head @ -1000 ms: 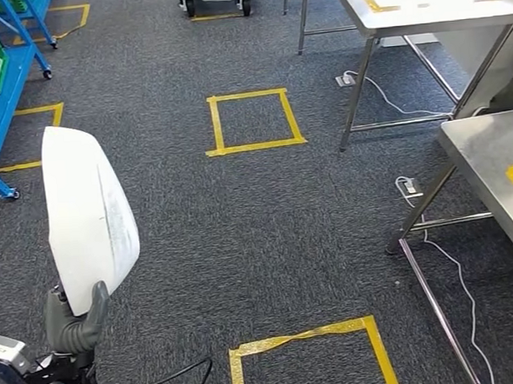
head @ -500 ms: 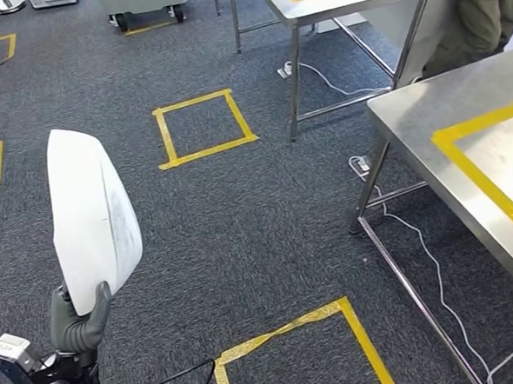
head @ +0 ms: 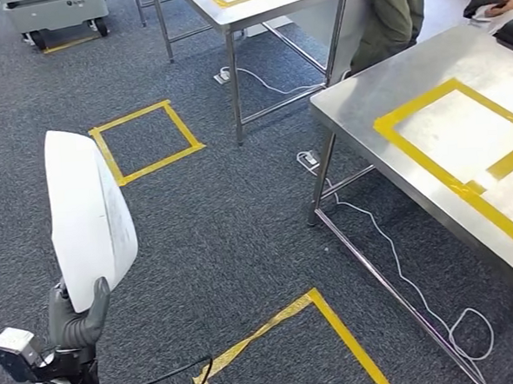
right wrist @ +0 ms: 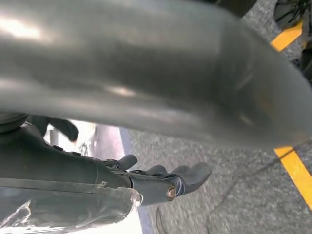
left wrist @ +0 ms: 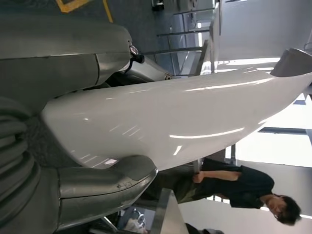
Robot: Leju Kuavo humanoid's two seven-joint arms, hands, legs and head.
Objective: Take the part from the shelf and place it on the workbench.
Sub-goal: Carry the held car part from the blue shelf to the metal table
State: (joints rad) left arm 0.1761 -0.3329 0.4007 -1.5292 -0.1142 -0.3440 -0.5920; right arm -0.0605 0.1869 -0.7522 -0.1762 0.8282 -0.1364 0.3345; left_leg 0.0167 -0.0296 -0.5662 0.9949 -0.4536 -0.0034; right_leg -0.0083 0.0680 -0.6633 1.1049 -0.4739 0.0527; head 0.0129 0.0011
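The part [head: 87, 215] is a large white curved shell, held upright at the lower left of the head view. My left hand [head: 74, 321] grips its lower end from below. In the left wrist view the glossy part [left wrist: 176, 122] runs across the picture with my left hand [left wrist: 44, 161] wrapped around its near end. The steel workbench [head: 366, 94] stands to the right, marked with a yellow tape rectangle [head: 395, 131]. My right hand [right wrist: 154, 180] hangs over the carpet with its fingers stretched out and nothing in it.
A second steel table [head: 263, 9] stands further back, with a person [head: 391, 14] between the two tables. White cables [head: 389, 245] lie under the workbench. Yellow tape squares [head: 145, 142] [head: 296, 337] mark the grey carpet. A grey cart [head: 56, 13] is at the far left.
The camera has turned right: the blue shelf is gone from view and the workbench now takes up the right side. The part stays in my left hand.
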